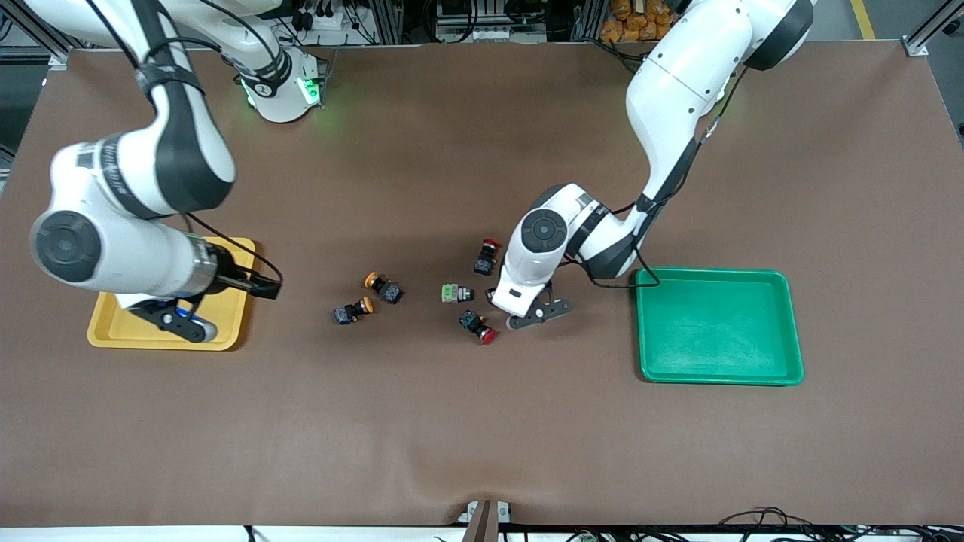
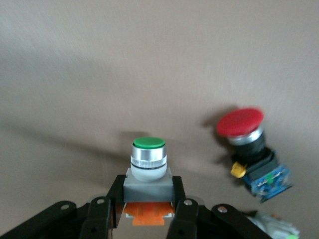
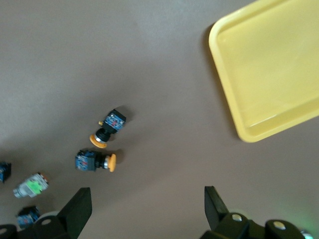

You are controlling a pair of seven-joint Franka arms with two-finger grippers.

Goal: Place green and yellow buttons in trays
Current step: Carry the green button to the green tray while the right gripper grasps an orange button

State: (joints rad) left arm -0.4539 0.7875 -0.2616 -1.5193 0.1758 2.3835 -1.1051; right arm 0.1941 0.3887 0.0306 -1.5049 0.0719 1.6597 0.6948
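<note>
You have the left gripper (image 2: 147, 211) down at the middle of the tabletop (image 1: 482, 421), its fingers (image 2: 102, 219) pinching the grey body of a green-capped button (image 2: 148, 164). That button has a flat green cap, a silver ring beneath it, a pale collar and an orange base showing between the fingers. Just beside it lies a red-capped button (image 2: 249, 149) on a black and blue body.

A second pale button (image 1: 456, 293) with a light-green face lies on its side near the left gripper, toward the right arm's end. Farther that way you see two yellow-capped buttons (image 1: 383, 287) (image 1: 352, 310) with black and blue bodies, close together and both tipped over. Another red button (image 1: 486, 257) lies farther from the front camera.

The green tray (image 1: 715, 374) sits toward the left arm's end, the yellow tray (image 1: 226, 340) toward the right arm's end. The right gripper (image 1: 181, 320) hangs over bare table beside the yellow tray with its fingers (image 3: 77, 211) spread wide, gripping nothing.
</note>
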